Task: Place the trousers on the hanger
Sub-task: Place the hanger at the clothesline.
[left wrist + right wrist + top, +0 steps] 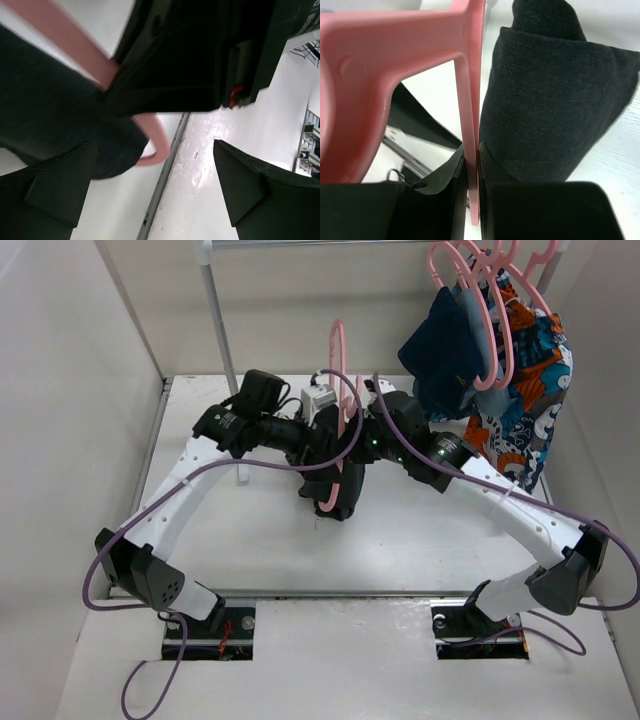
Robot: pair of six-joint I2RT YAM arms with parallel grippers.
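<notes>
on the white worktop [250, 550] the two arms meet at the middle. the right hand [471, 161] is clamped on a slim bar of the thin pink plastic hanger [395, 50], holding it up on edge. the left hand [155, 165] stands wide apart with nothing between its tips, facing the hanger's rounded corner. the plain black soft trousers [545, 100] hang bunched against that bar, touching it, low by the worktop. they already lie over the hanger. i judge the job midway: the hanger is held and the cloth is at it, but evening the legs is left. the plastic is smooth, glossy and stiff, the fabric matte, finely woven and limp. at the back, bunched pink hangers [480, 280] carry a navy garment [445, 355] and an orange-blue patterned cloth [520, 410]
</notes>
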